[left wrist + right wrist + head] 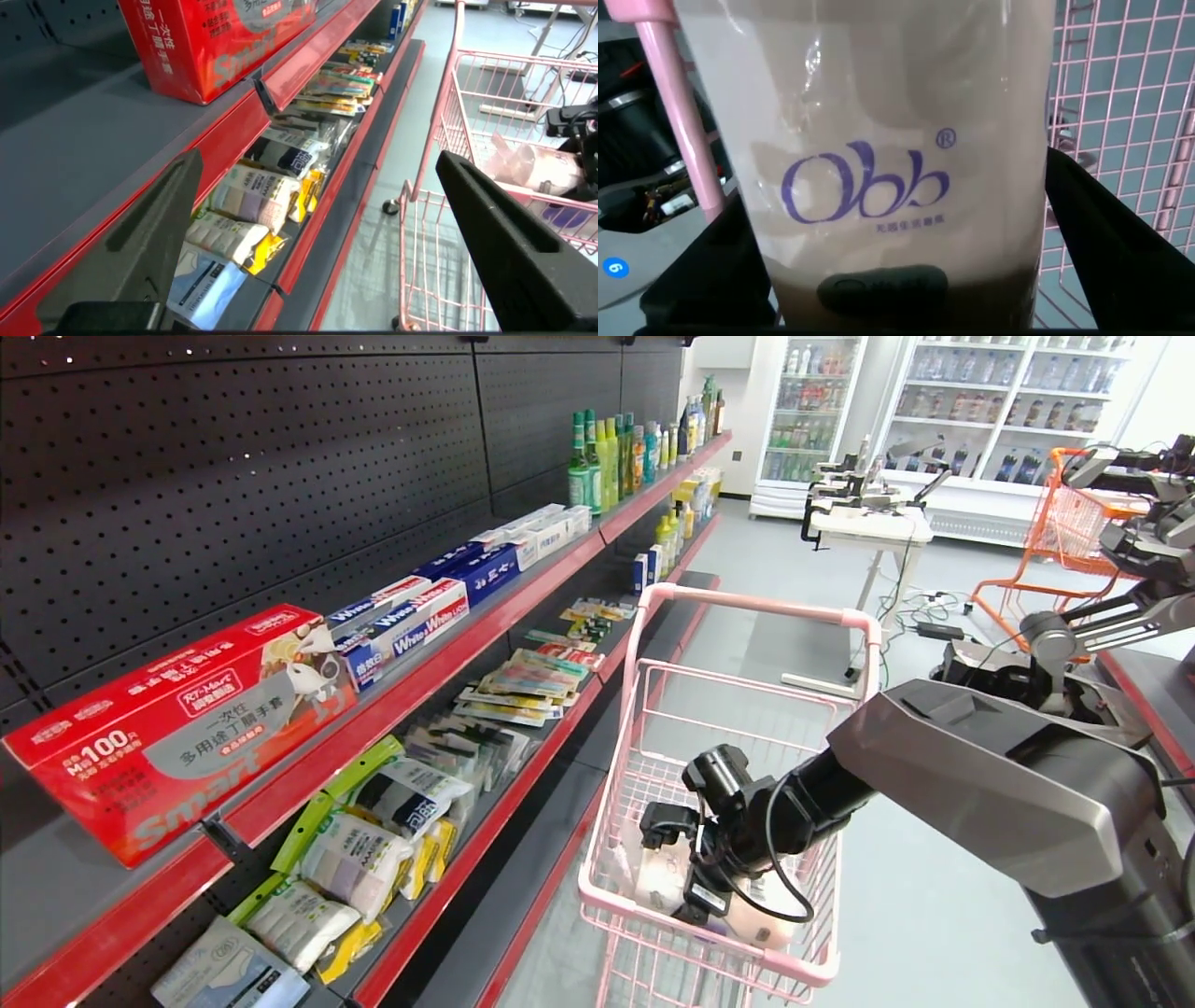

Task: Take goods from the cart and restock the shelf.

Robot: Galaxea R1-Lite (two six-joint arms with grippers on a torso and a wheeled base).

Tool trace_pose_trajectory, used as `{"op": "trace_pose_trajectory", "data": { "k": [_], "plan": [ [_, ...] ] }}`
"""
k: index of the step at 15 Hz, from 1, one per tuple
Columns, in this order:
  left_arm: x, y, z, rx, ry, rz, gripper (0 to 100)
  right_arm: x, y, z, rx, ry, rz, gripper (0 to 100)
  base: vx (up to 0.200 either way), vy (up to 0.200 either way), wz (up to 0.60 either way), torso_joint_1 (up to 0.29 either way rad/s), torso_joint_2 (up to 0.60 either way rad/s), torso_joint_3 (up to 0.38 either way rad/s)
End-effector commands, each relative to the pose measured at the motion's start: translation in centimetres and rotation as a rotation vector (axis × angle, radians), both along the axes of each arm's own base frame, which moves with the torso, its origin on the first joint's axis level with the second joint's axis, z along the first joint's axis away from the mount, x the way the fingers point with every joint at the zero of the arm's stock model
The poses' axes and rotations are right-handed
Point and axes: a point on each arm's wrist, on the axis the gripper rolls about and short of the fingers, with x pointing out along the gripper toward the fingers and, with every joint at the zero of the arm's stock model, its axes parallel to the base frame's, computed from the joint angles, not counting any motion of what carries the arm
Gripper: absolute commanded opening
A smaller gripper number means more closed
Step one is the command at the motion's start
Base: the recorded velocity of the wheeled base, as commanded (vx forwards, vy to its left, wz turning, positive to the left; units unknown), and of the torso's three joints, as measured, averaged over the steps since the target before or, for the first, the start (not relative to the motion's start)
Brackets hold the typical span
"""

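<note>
A grey floor (934,915) runs past a black pegboard wall (233,476) to white glass-door fridges (805,420) full of bottles at the far end, with a white table (873,527) in front of them, cables (920,607) on the floor beneath it, and an orange cart (1064,527) to its right.

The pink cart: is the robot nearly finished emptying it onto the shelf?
The shelf holds many goods; who placed them I cannot tell. In hand: nothing yet; the right gripper, low in the pink cart, is open over a pale package. To do: shelving it and another pack beside it. The left gripper is open, empty.
</note>
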Motion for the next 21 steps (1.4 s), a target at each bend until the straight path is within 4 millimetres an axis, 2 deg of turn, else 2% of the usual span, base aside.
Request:
{"op": "trace_pose_trajectory", "data": {
  "k": [1,9,10,14,16,21],
  "plan": [
    [0.0,0.0,0.0,0.000,0.001,-0.001,100,0.6,0.3,0.4,0.008,-0.011,0.002,100,0.000,0.000,0.00,0.000,0.00,0.000],
    [0.0,0.0,0.0,0.000,0.001,-0.001,100,1.0,0.2,0.1,-0.010,0.053,0.008,100,0.000,0.000,0.00,0.000,0.00,0.000],
    [0.0,0.0,0.0,0.000,0.001,-0.002,100,1.0,0.1,0.0,-0.011,0.057,0.010,0,0.000,0.000,0.00,0.000,0.00,0.000],
    [0.0,0.0,0.0,0.000,0.001,-0.001,100,0.9,0.1,-0.8,-0.017,0.076,-0.001,0,0.000,0.000,0.00,0.000,0.00,0.000],
    [0.0,0.0,0.0,0.000,0.001,0.001,100,1.1,0.0,-0.4,-0.011,0.065,-0.008,0,0.000,0.000,0.00,0.000,0.00,0.000],
    [0.0,0.0,0.0,0.000,0.001,-0.001,100,1.6,-1.5,4.3,0.024,0.032,-0.122,0,0.000,0.000,0.00,0.000,0.00,0.000]
  ]
}}
